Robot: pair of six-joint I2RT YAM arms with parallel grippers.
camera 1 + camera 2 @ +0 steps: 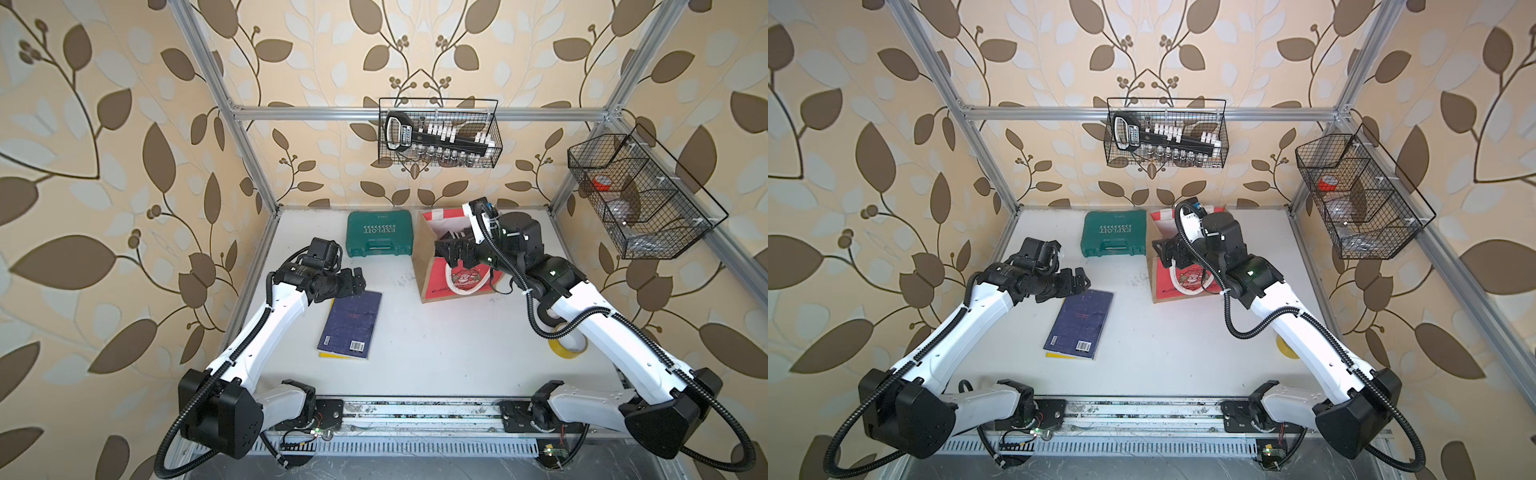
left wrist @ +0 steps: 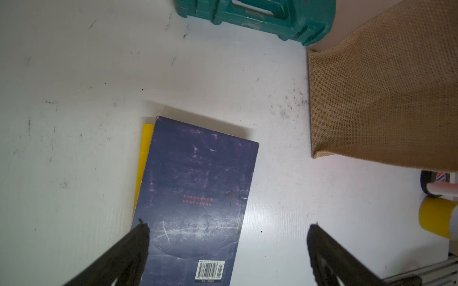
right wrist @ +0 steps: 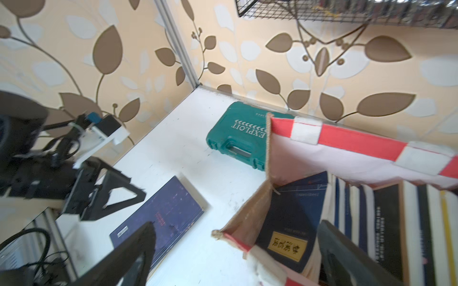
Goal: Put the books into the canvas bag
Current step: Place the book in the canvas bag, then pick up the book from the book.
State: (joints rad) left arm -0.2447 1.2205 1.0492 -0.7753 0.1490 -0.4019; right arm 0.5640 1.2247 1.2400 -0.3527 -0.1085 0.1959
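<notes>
My left fingers (image 2: 124,257) and right fingers (image 3: 138,242) stand apart, empty; several books (image 3: 287,218) stand in the canvas bag (image 1: 430,270), a navy book (image 1: 350,324) lies atop a yellow book (image 2: 146,153) on the worktop (image 1: 436,345) beneath my left, where I judge a flat pinch may drag both.

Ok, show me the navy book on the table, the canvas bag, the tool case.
navy book (image 1: 351,324): in a top view, cover middle.
canvas bag (image 2: 384,99): left wrist view, jute side.
tool case (image 1: 380,232): in a top view, lid centre.
</notes>
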